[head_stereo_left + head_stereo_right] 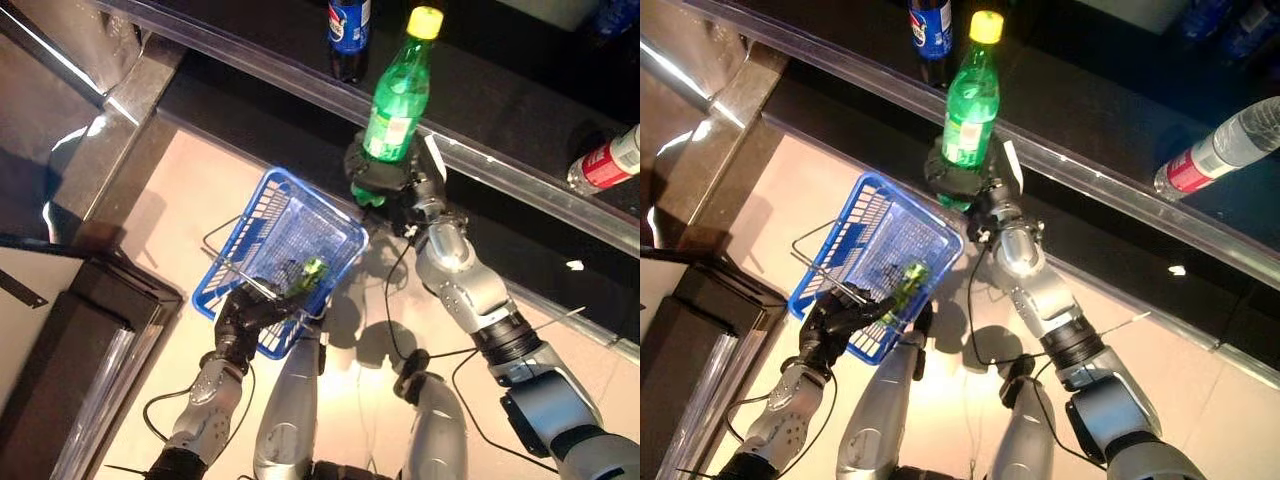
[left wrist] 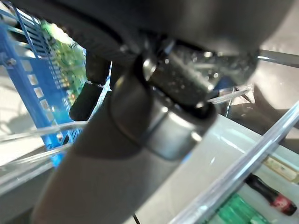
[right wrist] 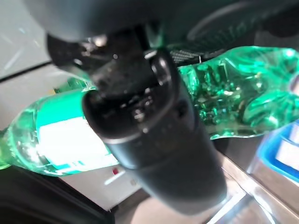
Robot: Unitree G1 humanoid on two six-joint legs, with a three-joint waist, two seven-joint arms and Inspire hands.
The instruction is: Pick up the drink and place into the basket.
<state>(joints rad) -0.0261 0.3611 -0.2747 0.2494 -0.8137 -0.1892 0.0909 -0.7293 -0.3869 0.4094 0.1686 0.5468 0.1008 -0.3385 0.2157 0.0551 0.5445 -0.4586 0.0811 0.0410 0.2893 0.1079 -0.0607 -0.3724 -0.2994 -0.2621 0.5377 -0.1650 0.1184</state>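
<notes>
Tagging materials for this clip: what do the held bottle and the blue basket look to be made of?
Green bottle, gripped by the right hand: apparently clear green plastic, glossy; light shines through it, and it has a yellow cap. Blue basket, held by the left hand: likely moulded plastic, with lattice walls, plus thin wire handles that look metal.

Warm overhead light, bright on the pale floor (image 1: 580,350), dark on the black shelf (image 1: 520,110). Glare streaks run along the shelf's metal edge (image 1: 500,165) and the steel surface at upper left. Soft shadows fall under the blue basket (image 1: 262,212). Both wrist views are blurred up close; the green bottle (image 3: 243,88) glows, backlit.
</notes>
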